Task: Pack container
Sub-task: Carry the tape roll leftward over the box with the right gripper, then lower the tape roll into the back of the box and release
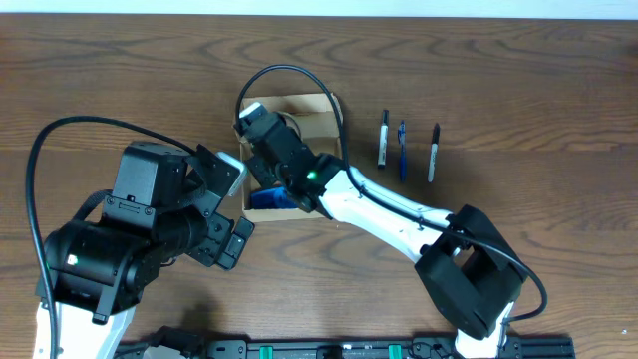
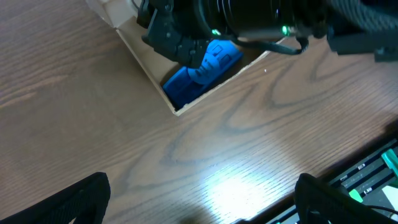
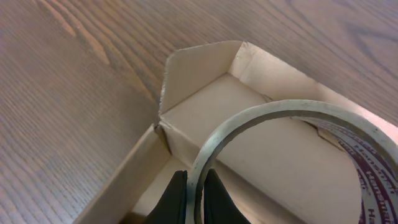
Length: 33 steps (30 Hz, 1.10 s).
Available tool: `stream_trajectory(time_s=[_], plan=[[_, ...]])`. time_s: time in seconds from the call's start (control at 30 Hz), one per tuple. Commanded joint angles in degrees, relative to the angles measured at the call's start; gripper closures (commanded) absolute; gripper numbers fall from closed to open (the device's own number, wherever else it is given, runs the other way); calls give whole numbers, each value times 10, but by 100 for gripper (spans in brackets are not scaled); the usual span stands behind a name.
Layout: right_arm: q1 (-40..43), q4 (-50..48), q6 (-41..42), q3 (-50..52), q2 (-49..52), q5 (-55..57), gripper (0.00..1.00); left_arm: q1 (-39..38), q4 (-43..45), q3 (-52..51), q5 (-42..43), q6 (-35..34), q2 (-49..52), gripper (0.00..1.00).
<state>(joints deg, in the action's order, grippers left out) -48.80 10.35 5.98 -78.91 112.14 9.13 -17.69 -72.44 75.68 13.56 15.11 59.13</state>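
Observation:
The container [image 1: 321, 108] is an open tan cardboard box on the table, with a blue object [image 1: 269, 199] lying at its near end. My right gripper [image 1: 259, 125] hangs over the box's far left corner. In the right wrist view it [image 3: 193, 193] is shut on the thin rim of a tape roll [image 3: 280, 111], which it holds upright above the container's floor [image 3: 205, 106]. My left gripper [image 2: 202, 202] is open over bare table just in front of the container [image 2: 146, 71]. Nothing is between its fingers. The blue object [image 2: 205, 65] shows under the right arm.
Three pens [image 1: 384, 138] [image 1: 402, 150] [image 1: 433, 152] lie in a row to the right of the box. The right arm [image 1: 389, 209] stretches diagonally from the front right across the box. A black rail [image 1: 329, 349] runs along the table's front edge.

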Motion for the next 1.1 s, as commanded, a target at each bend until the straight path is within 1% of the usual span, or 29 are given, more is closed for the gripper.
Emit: stream_trajectory(time_s=[0.0,0.1,0.27,0.4,0.87,0.9,0.97,1.03,1.07], plan=[[-24,5,17,-6,5,39,99,0,-2,10,4,8,0,5],[-32,15,20,-6,-2,44,99,0,-2,10,4,8,0,5],[-38,36,60,-6,-3,44,99,0,-2,10,4,8,0,5],[-38,33,80,-6,-2,44,99,0,-2,10,4,8,0,5],[-37,1,88,-6,24,44,99,0,-2,10,4,8,0,5],[-37,1,88,-6,25,44,89,0,-2,10,4,8,0,5],[-37,1,88,-6,26,44,60,0,-2,10,4,8,0,5],[-37,1,88,-6,26,44,51,0,-2,10,4,8,0,5],[-37,1,88,-6,26,44,49,0,-2,10,4,8,0,5]])
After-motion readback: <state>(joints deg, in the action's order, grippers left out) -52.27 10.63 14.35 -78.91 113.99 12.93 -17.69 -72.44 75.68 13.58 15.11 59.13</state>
